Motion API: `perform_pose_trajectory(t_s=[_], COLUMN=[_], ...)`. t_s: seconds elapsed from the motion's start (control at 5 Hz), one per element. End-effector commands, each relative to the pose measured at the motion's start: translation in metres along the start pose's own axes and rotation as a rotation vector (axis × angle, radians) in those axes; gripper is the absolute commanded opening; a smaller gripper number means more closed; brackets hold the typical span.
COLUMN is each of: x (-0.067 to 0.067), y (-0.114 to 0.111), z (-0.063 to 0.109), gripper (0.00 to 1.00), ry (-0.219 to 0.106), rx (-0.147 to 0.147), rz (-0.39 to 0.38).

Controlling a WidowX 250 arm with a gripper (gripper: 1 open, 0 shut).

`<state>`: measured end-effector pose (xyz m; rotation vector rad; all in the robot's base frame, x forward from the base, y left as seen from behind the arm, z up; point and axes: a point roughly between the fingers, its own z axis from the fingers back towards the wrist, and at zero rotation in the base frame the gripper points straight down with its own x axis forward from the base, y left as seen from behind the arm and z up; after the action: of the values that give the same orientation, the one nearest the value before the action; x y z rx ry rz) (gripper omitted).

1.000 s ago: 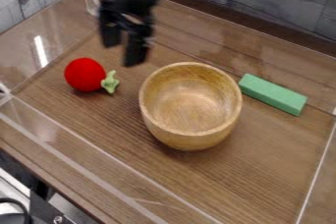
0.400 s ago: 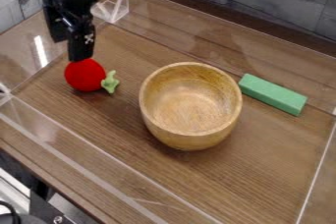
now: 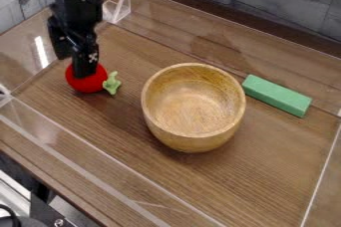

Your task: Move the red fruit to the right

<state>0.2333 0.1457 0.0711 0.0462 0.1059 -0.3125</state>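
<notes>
The red fruit [image 3: 91, 79] is a small round bright-red toy with a light-green leafy cap on its right side; it lies on the wooden table, left of the bowl. My black gripper [image 3: 78, 56] hangs directly over it, open, with its fingers reaching down around the fruit's top. The fruit's upper part is hidden behind the fingers. Whether the fingers touch the fruit I cannot tell.
A wooden bowl [image 3: 194, 106] stands at the middle of the table. A flat green rectangular block [image 3: 276, 95] lies to its right. Clear plastic walls [image 3: 40, 121] ring the table.
The gripper has travelled left from near the bowl's back and then dropped onto the red fruit. The fruit, bowl and block have not moved.
</notes>
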Motion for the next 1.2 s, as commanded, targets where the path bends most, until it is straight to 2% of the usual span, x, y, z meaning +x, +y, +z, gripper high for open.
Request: perform_pose_trajectory(t_s=[0.0,0.6,1.0], x=[-0.003,-0.003,0.022], y=[0.011,0.015,0.037], z=[-0.001,-0.028,-0.016], gripper=[1.00,1.00,1.00], ry=[-0.024,-0.026,-0.033], rx=[0.023,0.009,0.013], rz=[0.075,0.225,0.258])
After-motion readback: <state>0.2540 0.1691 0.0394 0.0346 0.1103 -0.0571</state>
